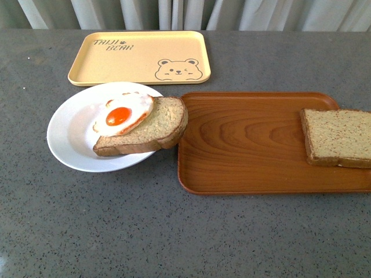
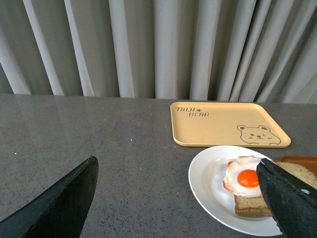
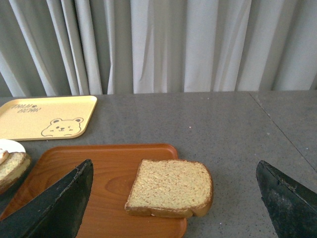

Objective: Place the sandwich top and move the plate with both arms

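Note:
The sandwich top point(image 1: 339, 137), a plain brown bread slice, lies on the right end of the brown wooden tray point(image 1: 243, 145); it also shows in the right wrist view point(image 3: 171, 187), overhanging the tray's edge. The white plate point(image 1: 75, 130) holds a bread slice topped with a fried egg point(image 1: 123, 114). Neither arm shows in the front view. My right gripper point(image 3: 173, 198) is open, its fingers still short of the sandwich top. My left gripper point(image 2: 178, 198) is open, still short of the plate point(image 2: 208, 178).
A pale yellow bear tray point(image 1: 141, 58) lies at the back, behind the plate. The wooden tray point(image 3: 99, 173) sits right of the plate, nearly touching it. The grey speckled table point(image 1: 174, 231) ends at a curtain.

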